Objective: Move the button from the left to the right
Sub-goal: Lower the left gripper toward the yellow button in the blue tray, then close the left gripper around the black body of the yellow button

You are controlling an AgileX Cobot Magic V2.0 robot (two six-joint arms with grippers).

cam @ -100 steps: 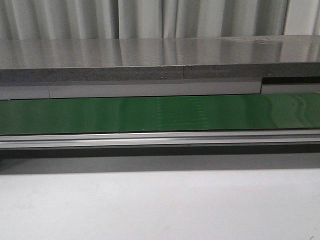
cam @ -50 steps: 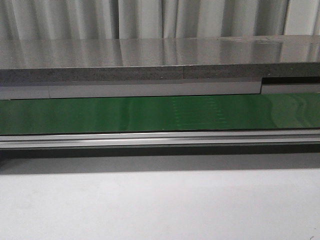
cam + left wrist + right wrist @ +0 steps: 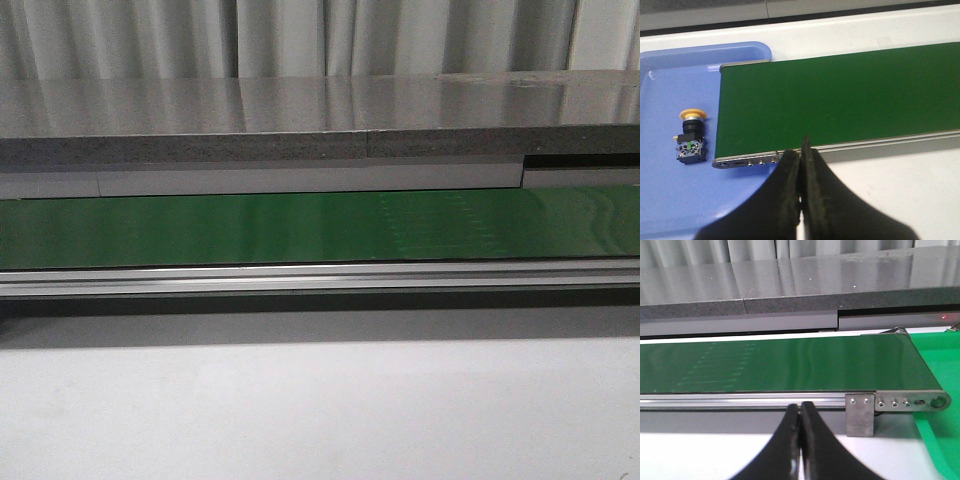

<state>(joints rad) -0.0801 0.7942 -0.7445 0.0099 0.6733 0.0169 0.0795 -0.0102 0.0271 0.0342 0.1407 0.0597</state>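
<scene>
The left hand [image 3: 800, 165] has its two black fingers pressed together along their length, with no visible gap and nothing between them. It hangs above the near edge of the green conveyor belt [image 3: 840, 95], close to the belt's end, where a metal end bracket [image 3: 746, 161] with a row of small screws runs along the corner. Just past that end lies a blue tray [image 3: 670, 80], its rim tucked under or against the belt's end; the pictures do not settle which. The button [image 3: 690, 136] lies on its side on the tray floor, near the belt's end but apart from it, its round yellow-orange cap pointing away from the hand and its black boxy body nearer, a small green mark showing on the body. The hand is well clear of the button.

The right hand [image 3: 800, 412] is likewise closed, its dark fingers meeting in a thin seam and holding nothing. It sits before the other end of the belt [image 3: 790, 365], near the silver side rail [image 3: 740, 400] and a metal bracket [image 3: 890, 402] with screws at the roller end. Beyond that end is a bright green surface [image 3: 940, 360].

In the front view the belt [image 3: 300, 228] runs across the whole width, with a white tabletop [image 3: 320, 410] in front, a grey stone-like slab [image 3: 300, 120] behind it, and pale curtains [image 3: 280, 35] at the back. Neither hand nor the button shows there.
</scene>
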